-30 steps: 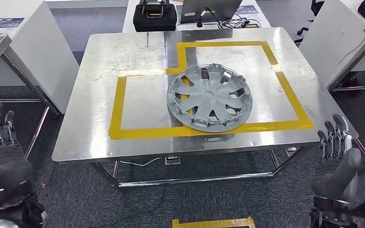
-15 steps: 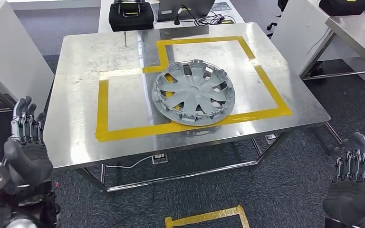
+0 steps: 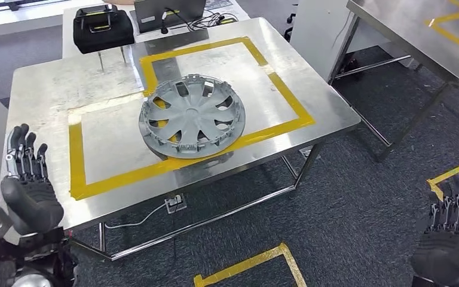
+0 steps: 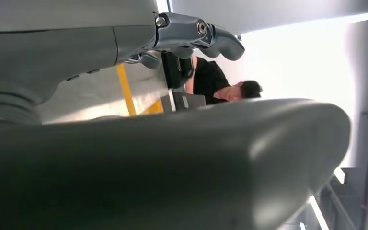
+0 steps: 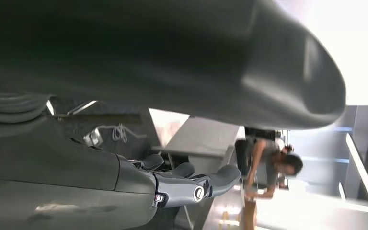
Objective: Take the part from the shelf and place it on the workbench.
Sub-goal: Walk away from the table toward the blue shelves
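In your head view, the grey wheel cover (image 3: 192, 115) lies flat on the steel tabletop (image 3: 48, 89), overlapping the yellow tape outline (image 3: 77, 161). Your left robot hand (image 3: 28, 185) hangs beside the tabletop's near corner, fingers spread, empty. Your right robot hand (image 3: 451, 230) hangs well away, fingers apart, empty.

In your left wrist view, a person (image 4: 220, 84) stands beyond the tabletop.

Steel workbench (image 3: 48, 89), brushed top, scuffed, on metal legs. Yellow tape outline (image 3: 77, 161) marks stepped zone across top. Grey wheel cover (image 3: 191, 115) lies flat inside zone, near front tape line, its near rim overlapping tape. Second steel table (image 3: 418, 36) far right, well apart, yellow tape on top. Dark carpet floor (image 3: 346, 197), yellow tape marks (image 3: 248, 266) near.
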